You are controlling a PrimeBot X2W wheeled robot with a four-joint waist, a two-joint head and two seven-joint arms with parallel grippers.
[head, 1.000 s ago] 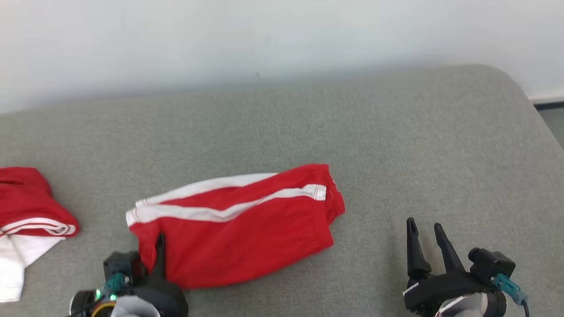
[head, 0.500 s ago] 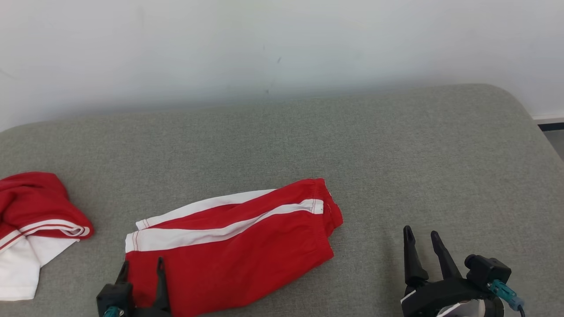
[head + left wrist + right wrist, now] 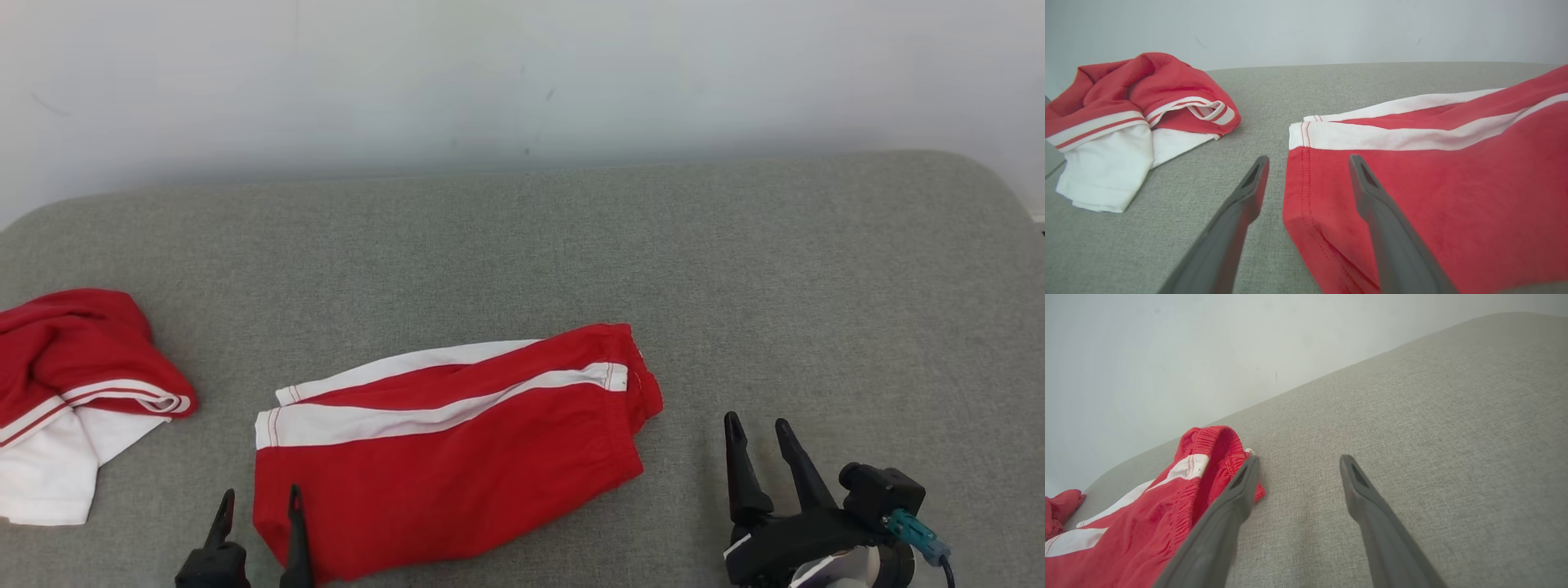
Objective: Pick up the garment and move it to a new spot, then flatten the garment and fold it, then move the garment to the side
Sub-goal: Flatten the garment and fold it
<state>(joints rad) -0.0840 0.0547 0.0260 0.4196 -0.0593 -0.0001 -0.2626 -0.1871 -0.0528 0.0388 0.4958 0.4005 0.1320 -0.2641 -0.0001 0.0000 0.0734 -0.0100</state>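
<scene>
The garment (image 3: 457, 457) is a pair of red shorts with white side stripes, lying folded and flat on the grey cushion (image 3: 735, 269). In the left wrist view the shorts (image 3: 1453, 196) show their hemmed corner between my fingers. My left gripper (image 3: 260, 505) stands open at the garment's near left corner, one finger on each side of the hem, gripping nothing. To the right of the waistband, my right gripper (image 3: 759, 431) is open over bare fabric. The waistband (image 3: 1208, 457) lies just left of that gripper's left finger (image 3: 1237, 490).
A second red and white garment (image 3: 73, 392) lies crumpled at the cushion's left edge; it appears again as a heap (image 3: 1135, 118) in the left wrist view. A pale wall (image 3: 522, 73) stands behind the cushion. The cushion's rounded right corner (image 3: 1004, 188) drops off.
My left gripper has opened and let go of the garment's near left corner, then drawn back toward me. The head camera has shifted. The right gripper stays open.
</scene>
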